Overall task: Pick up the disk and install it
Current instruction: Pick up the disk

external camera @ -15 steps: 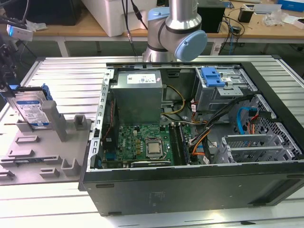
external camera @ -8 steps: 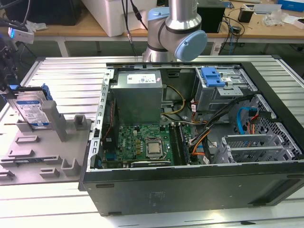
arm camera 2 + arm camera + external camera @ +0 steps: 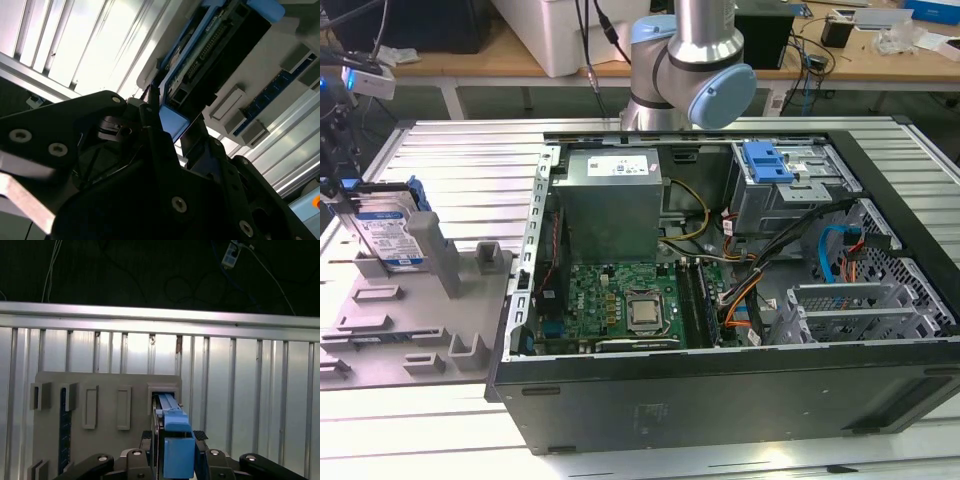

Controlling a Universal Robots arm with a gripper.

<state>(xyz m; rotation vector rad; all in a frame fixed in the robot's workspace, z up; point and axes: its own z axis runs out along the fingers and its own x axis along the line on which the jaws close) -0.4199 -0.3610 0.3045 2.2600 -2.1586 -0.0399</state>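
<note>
The silver rectangular hard disk (image 3: 392, 235) in its blue plastic carrier frame stands upright in the grey plastic holder (image 3: 470, 300), not yet lifted. My hand (image 3: 177, 460) is right at its blue frame; whether it pinches, I cannot tell. Installing into the open black computer case (image 3: 720, 395) remains.

The grey and blue arm (image 3: 685, 60) stands at the top middle of the exterior view, its joints bent. In both wrist views the black gripper (image 3: 177, 462) (image 3: 172, 125) is at the disk's blue frame, one finger on each side.
</note>
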